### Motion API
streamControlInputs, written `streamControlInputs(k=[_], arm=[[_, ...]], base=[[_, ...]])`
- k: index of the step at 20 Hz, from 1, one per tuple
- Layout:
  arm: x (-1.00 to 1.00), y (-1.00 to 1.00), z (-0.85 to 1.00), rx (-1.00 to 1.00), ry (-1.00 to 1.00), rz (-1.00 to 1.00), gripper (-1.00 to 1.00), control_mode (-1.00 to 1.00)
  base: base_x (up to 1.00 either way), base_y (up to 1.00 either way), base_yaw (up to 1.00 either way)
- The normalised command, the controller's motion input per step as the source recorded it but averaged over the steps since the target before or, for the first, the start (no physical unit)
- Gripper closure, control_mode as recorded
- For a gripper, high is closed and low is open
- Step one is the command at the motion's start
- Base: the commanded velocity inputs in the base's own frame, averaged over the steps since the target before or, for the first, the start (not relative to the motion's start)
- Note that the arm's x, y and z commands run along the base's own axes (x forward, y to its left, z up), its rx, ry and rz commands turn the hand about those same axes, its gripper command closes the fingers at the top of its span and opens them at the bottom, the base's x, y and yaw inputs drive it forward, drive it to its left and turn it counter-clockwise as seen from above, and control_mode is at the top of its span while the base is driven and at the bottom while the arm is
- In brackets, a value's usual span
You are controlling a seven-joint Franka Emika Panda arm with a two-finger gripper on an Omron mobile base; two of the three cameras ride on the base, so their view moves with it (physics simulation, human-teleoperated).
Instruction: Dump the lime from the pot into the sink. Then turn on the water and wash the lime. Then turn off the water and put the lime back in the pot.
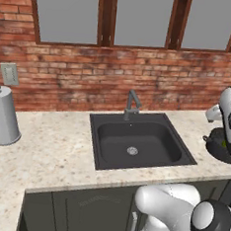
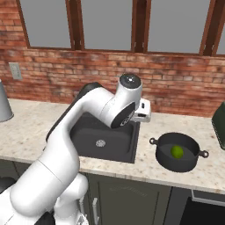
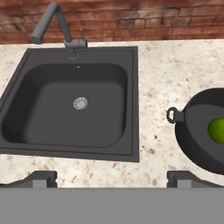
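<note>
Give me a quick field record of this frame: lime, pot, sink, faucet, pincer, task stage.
lime: inside the pot, not yet dumped
pot: upright on the counter, right of the sink, apart from it
sink: basin dry, nothing in it, drain bare
faucet: at the back rim, no water running
pincer: open, holding nothing, above the counter between sink and pot
canister: grey, on the counter far left
task stage: first step not begun

Around the sink (image 3: 131, 87): its basin lies bare down to the drain (image 3: 80, 103). The faucet (image 3: 52, 24) rises at its back rim. Bare bench (image 3: 162, 87) separates it from the pot (image 3: 197, 140).
</note>
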Motion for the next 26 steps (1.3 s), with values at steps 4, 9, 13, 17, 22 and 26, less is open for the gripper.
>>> streamControlInputs(k=[4,9,13,17,22,26], arm=[[0.04,-0.28,-0.19,0.00,0.08,0.00,-1.00,-1.00],[0.21,-0.29,-0.23,0.00,0.12,0.00,-1.00,-1.00],[0.36,-0.22,-0.29,0.00,0.13,0.00,-1.00,-1.00],[0.44,-0.21,-0.29,0.00,0.14,0.00,-1.00,-1.00],[0.40,-0.18,-0.33,0.00,0.11,0.00,-1.00,-1.00],[0.32,-0.13,-0.38,0.00,0.08,0.00,-1.00,-1.00]], base=[[0.00,0.00,0.00],[0.00,0.00,0.00],[0.00,0.00,0.00],[0.00,0.00,0.00],[0.00,0.00,0.00],[0.00,0.00,0.00]])
